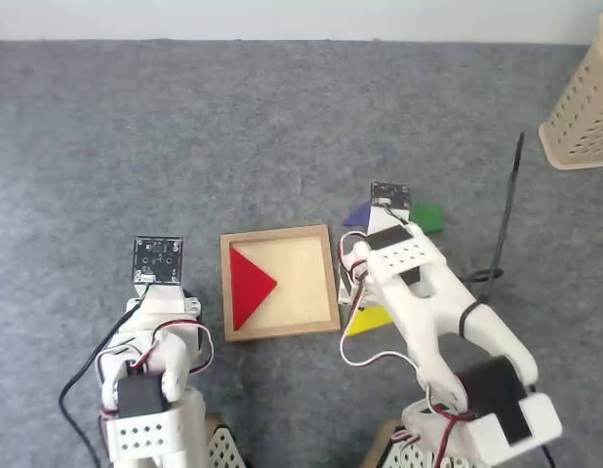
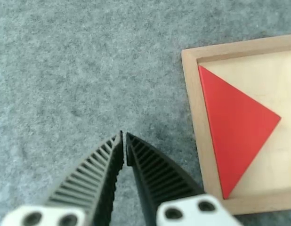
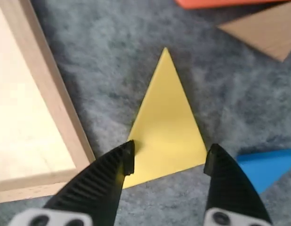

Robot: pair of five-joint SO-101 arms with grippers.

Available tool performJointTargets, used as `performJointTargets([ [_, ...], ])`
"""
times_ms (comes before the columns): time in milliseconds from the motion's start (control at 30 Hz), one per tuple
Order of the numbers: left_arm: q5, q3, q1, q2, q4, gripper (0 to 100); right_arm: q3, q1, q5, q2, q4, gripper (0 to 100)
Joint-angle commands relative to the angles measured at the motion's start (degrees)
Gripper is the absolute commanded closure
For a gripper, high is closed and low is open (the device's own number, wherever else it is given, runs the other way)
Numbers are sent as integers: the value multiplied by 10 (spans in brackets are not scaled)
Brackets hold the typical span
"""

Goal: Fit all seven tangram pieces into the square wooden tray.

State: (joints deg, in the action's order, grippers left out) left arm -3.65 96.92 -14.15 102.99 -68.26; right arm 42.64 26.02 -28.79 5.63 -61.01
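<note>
The square wooden tray point(image 1: 331, 278) lies mid-table with a red triangle point(image 1: 248, 283) flat in its left part. My left gripper point(image 2: 123, 137) is shut and empty over the grey mat, just left of the tray's rim point(image 2: 191, 103) and the red triangle point(image 2: 232, 122). My right gripper point(image 3: 170, 155) is open, its fingers on either side of the wide end of a yellow triangle point(image 3: 166, 117) that lies on the mat right of the tray wall point(image 3: 51, 94). In the high view the yellow triangle point(image 1: 372, 320) shows under the right arm point(image 1: 409, 283).
Loose pieces lie around the yellow one: orange point(image 3: 221, 2), plain wood point(image 3: 263, 30), blue point(image 3: 265, 165). Purple point(image 1: 358, 216) and green point(image 1: 428, 216) pieces sit farther back. A perforated beige basket point(image 1: 584, 97) stands at the back right, beside a black cable point(image 1: 506, 210).
</note>
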Motion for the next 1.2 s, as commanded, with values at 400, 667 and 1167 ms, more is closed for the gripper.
performJointTargets([
  [400,-3,-3,-2,5,-1,988,-4,-23,48,-14,4,766],
  [667,-3,-3,-2,5,-1,988,-40,-98,255,-14,2,768],
  [1167,-3,-3,-2,5,-1,988,-150,-76,430,-57,-7,768],
])
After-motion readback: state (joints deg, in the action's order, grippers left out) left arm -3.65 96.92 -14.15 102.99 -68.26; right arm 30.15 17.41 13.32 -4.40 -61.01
